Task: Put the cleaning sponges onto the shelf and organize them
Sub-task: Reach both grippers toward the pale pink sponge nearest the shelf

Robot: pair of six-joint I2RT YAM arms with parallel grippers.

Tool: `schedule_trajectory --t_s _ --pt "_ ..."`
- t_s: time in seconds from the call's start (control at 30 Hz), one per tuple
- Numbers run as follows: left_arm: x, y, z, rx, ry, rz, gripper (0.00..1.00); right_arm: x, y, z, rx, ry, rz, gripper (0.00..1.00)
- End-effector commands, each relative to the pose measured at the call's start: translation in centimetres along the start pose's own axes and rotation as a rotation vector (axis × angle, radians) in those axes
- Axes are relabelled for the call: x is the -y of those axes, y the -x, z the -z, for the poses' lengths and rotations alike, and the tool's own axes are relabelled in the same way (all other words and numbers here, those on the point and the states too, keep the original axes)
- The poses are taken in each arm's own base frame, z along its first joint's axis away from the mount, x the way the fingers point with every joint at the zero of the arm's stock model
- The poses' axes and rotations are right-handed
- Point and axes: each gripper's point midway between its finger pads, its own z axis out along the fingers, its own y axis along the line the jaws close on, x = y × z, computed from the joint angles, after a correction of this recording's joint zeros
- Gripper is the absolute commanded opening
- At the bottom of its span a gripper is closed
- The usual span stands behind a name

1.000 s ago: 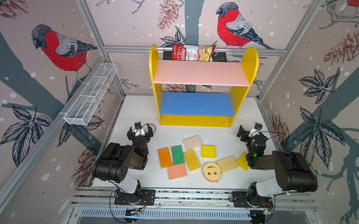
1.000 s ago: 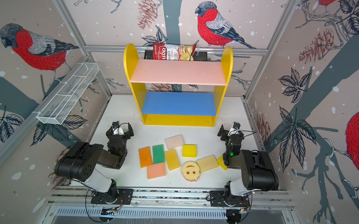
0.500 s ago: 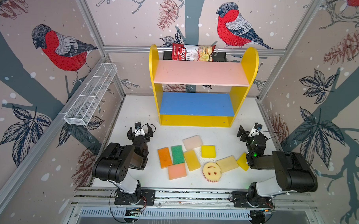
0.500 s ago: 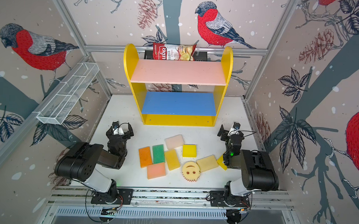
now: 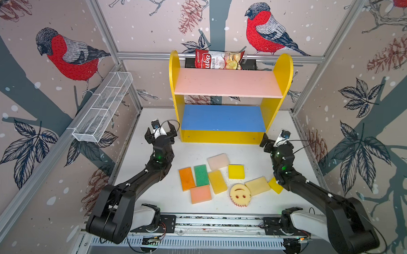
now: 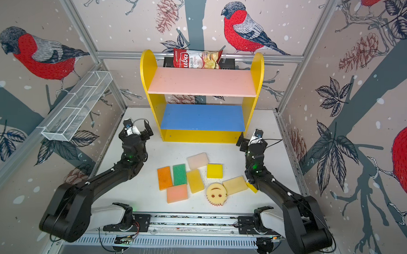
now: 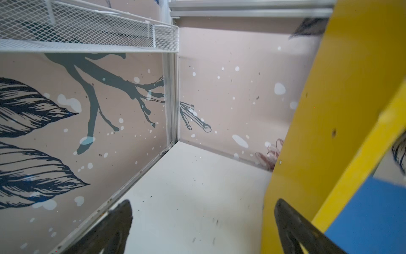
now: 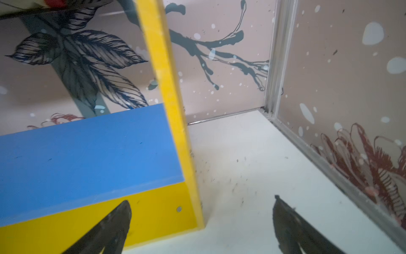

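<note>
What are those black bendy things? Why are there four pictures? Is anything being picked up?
Those are two robot arms, a left arm and a right arm, fixed at the near edge of a white table. Two pictures come from two cameras high above, so they look nearly the same. The other two come from little cameras on the arms' wrists, so you see each arm's own fingers. The left fingers and the right fingers are both spread open and hold nothing. Nine sponges lie on the table, and one is a round smiley sponge. At the back stands a yellow shelf with bare pink and blue boards. A chips bag sits behind its top, and a white wire rack hangs on the wall.
</note>
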Motion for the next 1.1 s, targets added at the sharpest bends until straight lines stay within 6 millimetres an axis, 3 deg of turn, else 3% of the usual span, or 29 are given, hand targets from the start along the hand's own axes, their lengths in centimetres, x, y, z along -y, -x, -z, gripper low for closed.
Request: schedule_trajectory --t_s 0.0,0.17,0.2,0.3,0.37,0.47,0.53,0.67,0.87,1.07 --pt "-4.4 -4.9 2.0 -0.275 0.255 0.206 0.97 1.7 -1.1 1.9 -0.037 -0.172 -0.064 1.0" --pt "-2.1 -6.3 3.4 -0.375 0.065 0.355 0.97 -1.1 -3.6 3.8 -0.146 -0.171 -0.031 1.0" --pt "-1.5 -6.5 3.6 -0.404 0.021 0.365 0.97 -2.1 -4.1 4.1 -0.162 -0.145 -0.008 0.95" --pt "0.8 -7.5 4.5 -0.484 -0.124 0.329 0.97 -5.1 -5.3 5.0 -0.185 -0.06 0.053 0.72" --pt "1.3 -8.4 5.2 -0.547 -0.15 0.323 0.85 -7.3 -6.0 5.6 -0.202 0.005 0.084 0.51" --pt "1.7 -9.8 6.7 -0.617 -0.171 0.311 0.76 -10.2 -7.0 6.2 -0.238 0.09 0.113 0.16" --pt "2.0 -10.4 7.7 -0.638 -0.182 0.315 0.74 -12.0 -8.2 6.4 -0.278 0.152 0.117 0.08" --pt "4.7 -11.7 10.1 -0.651 -0.274 0.311 0.7 -15.8 -10.7 7.3 -0.371 0.324 0.076 0.09" --pt "8.6 -14.4 13.5 -0.718 -0.336 0.258 0.7 -19.8 -13.6 8.7 -0.474 0.458 0.135 0.16" --pt "12.5 -17.6 15.1 -0.854 -0.385 0.206 0.65 -21.7 -14.2 9.6 -0.529 0.546 0.067 0.18"
